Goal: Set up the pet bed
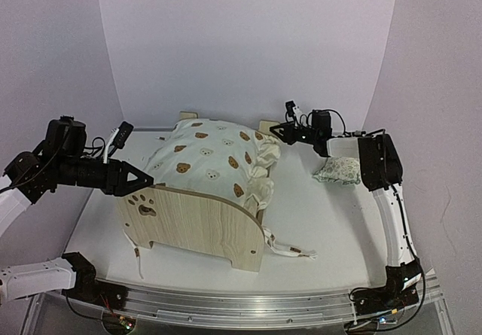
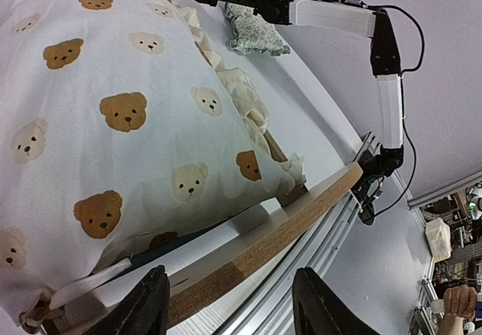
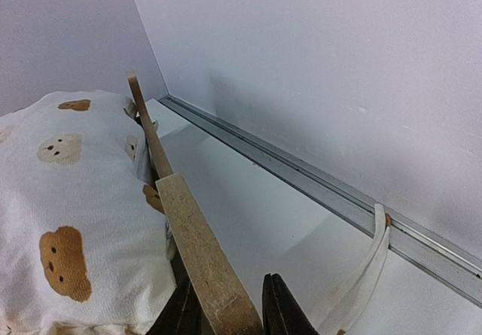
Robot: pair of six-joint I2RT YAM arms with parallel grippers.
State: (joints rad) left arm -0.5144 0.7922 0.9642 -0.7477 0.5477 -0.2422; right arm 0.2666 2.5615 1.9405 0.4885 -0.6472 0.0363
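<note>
Two grippers are placed at opposite ends of a light plywood pet bed (image 1: 226, 233), set centrally on the white table (image 1: 324, 214), paw-print headboard (image 1: 173, 211) toward the arm bases. A cream bear-print ruffled quilt (image 1: 211, 154) is heaped over it. Left gripper (image 1: 141, 178) is held wide, astride the headboard's top edge. Right gripper (image 1: 276, 130) is pinched narrow on the bed's low footboard (image 3: 197, 237). A small green-patterned pillow (image 1: 339, 171) is laid near it.

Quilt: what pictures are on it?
Brown and cream bear faces on the quilt; clearest from left wrist.
</note>
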